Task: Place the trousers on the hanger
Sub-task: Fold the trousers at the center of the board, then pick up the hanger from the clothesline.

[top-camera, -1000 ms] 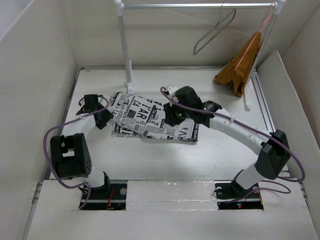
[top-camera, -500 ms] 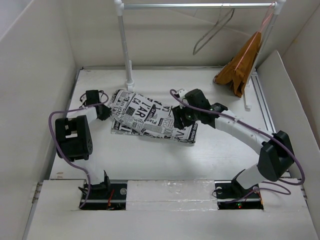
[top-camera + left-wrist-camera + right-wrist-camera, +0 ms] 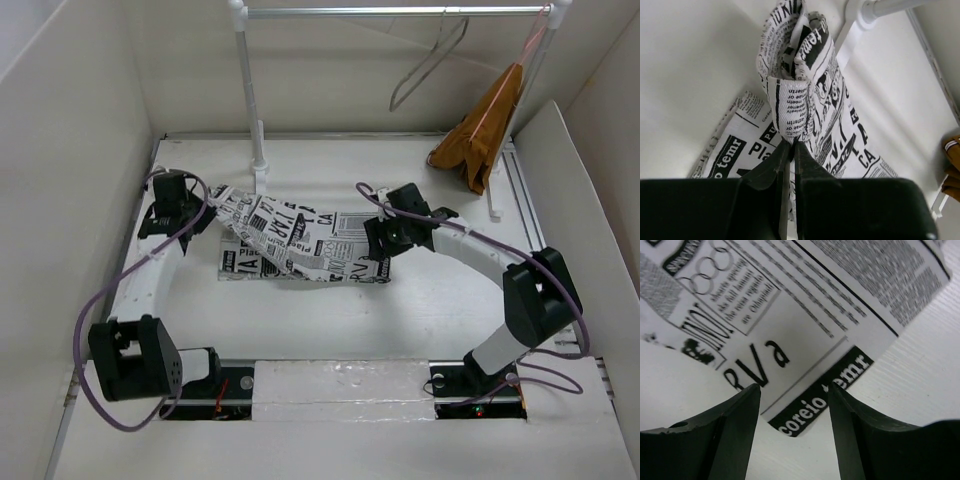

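The trousers (image 3: 300,245), white with black newspaper print, lie across the table's middle. My left gripper (image 3: 200,203) is shut on their left end and lifts that end off the table; in the left wrist view the cloth (image 3: 795,95) bunches up out of my left gripper (image 3: 791,145). My right gripper (image 3: 375,243) is open just above the trousers' right edge; in the right wrist view my right gripper (image 3: 795,390) holds nothing, with the printed hem (image 3: 820,390) on the table between the fingers. The wire hanger (image 3: 428,62) hangs on the rail at the back.
A white rail (image 3: 400,12) on two posts spans the back; its left post (image 3: 250,90) stands just behind the trousers. A pinkish-orange hanger with orange-brown cloth (image 3: 482,130) hangs at the rail's right end. White walls enclose the table.
My left gripper has swung left and back, lifting the trousers' left end and stretching the cloth. My right gripper has slid right to the trousers' right edge.
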`<action>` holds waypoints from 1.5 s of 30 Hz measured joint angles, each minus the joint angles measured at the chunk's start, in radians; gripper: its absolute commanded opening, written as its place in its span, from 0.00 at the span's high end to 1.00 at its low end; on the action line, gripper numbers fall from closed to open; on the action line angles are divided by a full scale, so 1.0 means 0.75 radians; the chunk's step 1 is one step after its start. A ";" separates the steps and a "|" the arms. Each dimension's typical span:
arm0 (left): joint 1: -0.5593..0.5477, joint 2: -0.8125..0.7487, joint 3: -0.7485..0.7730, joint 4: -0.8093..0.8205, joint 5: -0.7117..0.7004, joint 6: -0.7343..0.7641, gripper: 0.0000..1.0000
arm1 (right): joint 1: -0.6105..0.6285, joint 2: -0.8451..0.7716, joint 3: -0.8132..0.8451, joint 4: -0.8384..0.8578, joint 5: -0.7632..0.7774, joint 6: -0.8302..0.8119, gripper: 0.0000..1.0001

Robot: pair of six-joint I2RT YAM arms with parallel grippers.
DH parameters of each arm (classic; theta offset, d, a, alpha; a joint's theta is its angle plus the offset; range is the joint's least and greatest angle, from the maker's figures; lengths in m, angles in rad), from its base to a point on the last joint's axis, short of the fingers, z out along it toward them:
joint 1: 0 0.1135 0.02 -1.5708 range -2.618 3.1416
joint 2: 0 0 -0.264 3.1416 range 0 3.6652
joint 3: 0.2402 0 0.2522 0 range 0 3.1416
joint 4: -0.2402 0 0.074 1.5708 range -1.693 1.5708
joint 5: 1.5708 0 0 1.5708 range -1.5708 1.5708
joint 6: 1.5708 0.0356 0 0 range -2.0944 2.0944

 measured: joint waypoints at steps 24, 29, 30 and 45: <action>0.004 -0.062 -0.004 -0.319 -0.148 0.123 0.86 | -0.149 0.022 -0.063 -0.097 0.066 -0.023 0.30; -0.290 -0.072 0.197 -0.229 -0.125 0.204 1.00 | -0.131 -0.137 0.317 -0.285 0.081 -0.073 0.84; -0.353 -0.046 0.238 -0.210 -0.117 0.220 1.00 | -0.125 -0.168 0.415 -0.280 0.074 -0.081 0.96; -0.656 0.209 0.474 -0.003 0.083 0.327 0.72 | -0.614 -0.026 1.144 0.369 -0.397 0.514 0.22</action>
